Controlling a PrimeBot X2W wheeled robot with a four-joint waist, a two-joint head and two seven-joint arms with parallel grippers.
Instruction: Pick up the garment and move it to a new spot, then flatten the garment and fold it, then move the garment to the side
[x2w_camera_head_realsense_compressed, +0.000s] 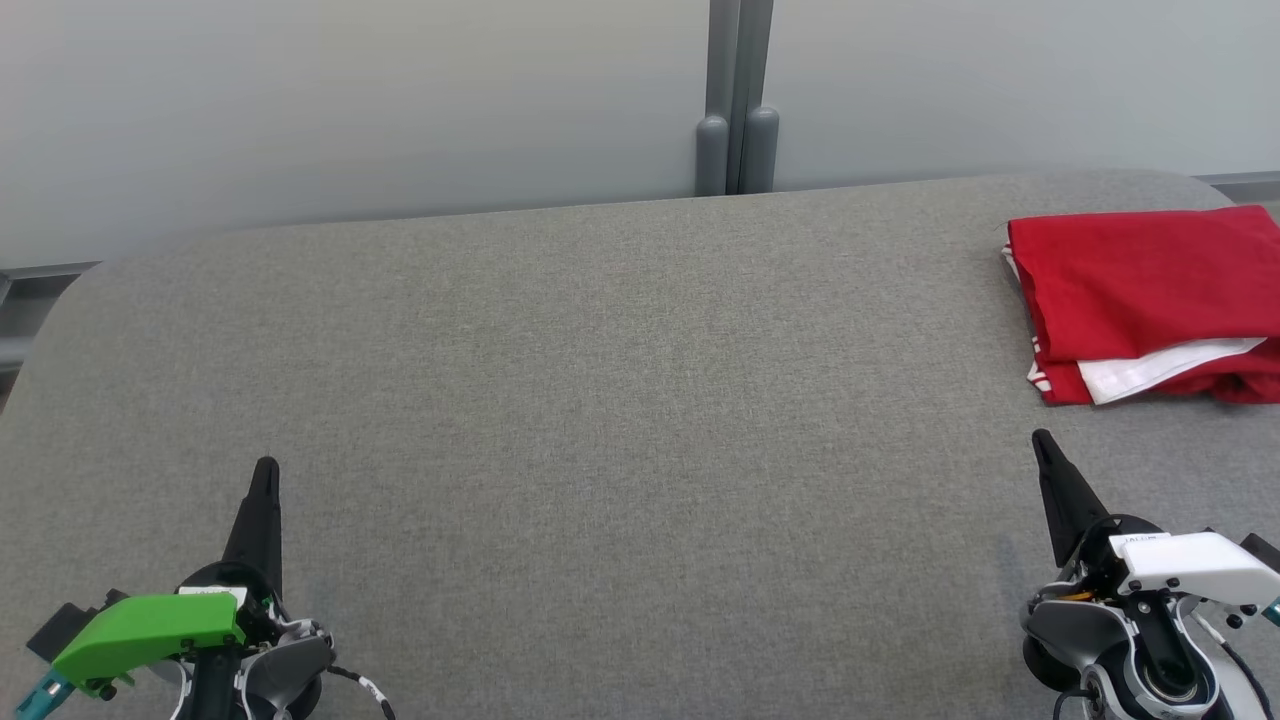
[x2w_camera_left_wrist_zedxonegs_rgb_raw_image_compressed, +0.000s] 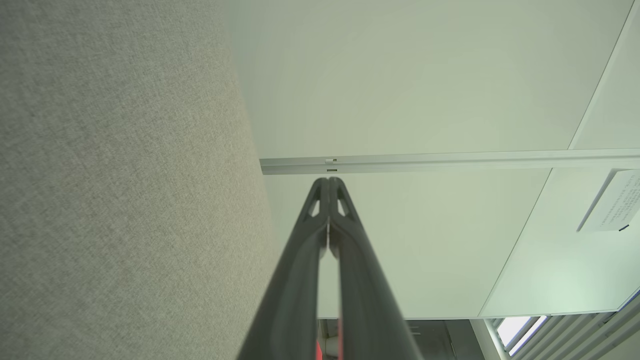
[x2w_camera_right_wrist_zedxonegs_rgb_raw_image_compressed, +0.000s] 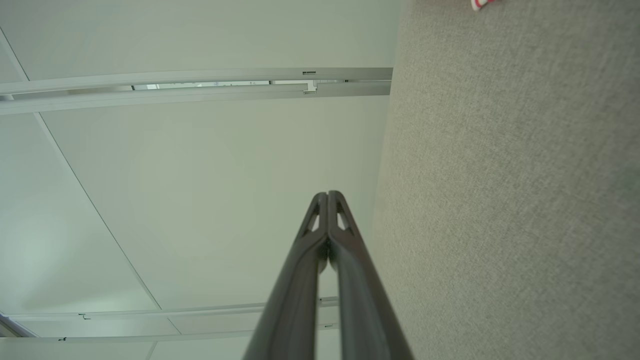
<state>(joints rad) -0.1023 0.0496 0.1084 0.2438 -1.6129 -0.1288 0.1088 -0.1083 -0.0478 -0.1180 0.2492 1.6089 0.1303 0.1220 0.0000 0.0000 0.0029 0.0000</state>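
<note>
Seemingly all is done: the folded red-and-white cloth garment lies aside on the grey fabric table, with left gripper and right gripper both pinched together, empty.

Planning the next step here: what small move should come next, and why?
Probably the right gripper should open its jaws and reach forward to the red garment: it lies folded on the table just ahead, and this gripper and the left gripper are shut, empty.
</note>
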